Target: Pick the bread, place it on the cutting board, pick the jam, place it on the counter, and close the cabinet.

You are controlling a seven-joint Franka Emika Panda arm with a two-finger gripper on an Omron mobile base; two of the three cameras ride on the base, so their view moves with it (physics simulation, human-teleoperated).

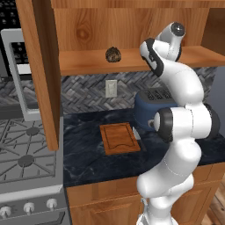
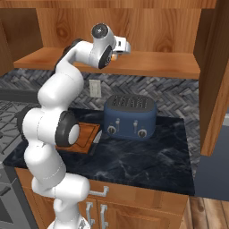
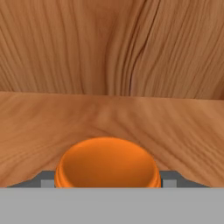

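The orange jam (image 3: pixel 107 162) stands on the cabinet shelf (image 3: pixel 43 127), right in front of the hand. My gripper (image 3: pixel 107 178) has a grey fingertip pressed against each side of the jar, shut on it. From the right base view, the gripper (image 2: pixel 120 53) reaches onto the shelf, with a bit of orange showing at the hand. The dark, lumpy bread (image 1: pixel 114 54) rests on the same shelf, left of the arm. The reddish-brown cutting board (image 1: pixel 119 138) lies bare on the dark counter (image 1: pixel 96 162). Both doors of the cabinet (image 1: pixel 39 74) stand open.
A blue toaster (image 2: pixel 130 117) sits on the counter right of the cutting board, below the shelf. The gas stove (image 1: pixel 26 154) is to the left, with a microwave (image 1: pixel 17 57) above it. The open right door (image 2: pixel 219 80) juts out over the counter.
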